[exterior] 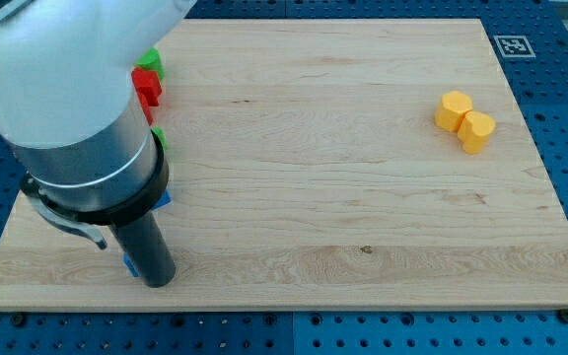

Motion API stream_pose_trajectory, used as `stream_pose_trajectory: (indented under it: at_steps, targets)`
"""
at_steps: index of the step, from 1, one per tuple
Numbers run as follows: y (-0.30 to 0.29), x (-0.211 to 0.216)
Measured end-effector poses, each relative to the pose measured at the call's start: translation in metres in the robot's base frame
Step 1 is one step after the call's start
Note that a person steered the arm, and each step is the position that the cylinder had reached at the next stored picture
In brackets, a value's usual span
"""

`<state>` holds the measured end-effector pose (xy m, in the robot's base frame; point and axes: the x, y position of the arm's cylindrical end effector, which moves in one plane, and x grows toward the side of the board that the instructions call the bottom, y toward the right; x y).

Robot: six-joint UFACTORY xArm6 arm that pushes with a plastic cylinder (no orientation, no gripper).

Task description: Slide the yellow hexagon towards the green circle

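Two yellow blocks touch each other at the view's right. The upper-left one looks like the yellow hexagon; the lower-right one has a rounder shape. At the view's left a green block shows beside the arm, and a sliver of a second green block peeks out lower down. Both are partly hidden, so I cannot tell which is the circle. My tip rests on the board near the bottom left corner, far from the yellow blocks.
A red block sits just below the upper green block. Slivers of blue blocks show at the arm's edge and beside the rod. The wooden board ends close below my tip. The arm's body hides the view's upper left.
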<state>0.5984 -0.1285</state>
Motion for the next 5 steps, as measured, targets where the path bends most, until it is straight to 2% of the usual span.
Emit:
stream_pose_trajectory:
  at_steps: [2,3,5]
  targets:
    - [0.01,-0.024]
    - [0.043,-0.047]
    - [0.187,-0.05]
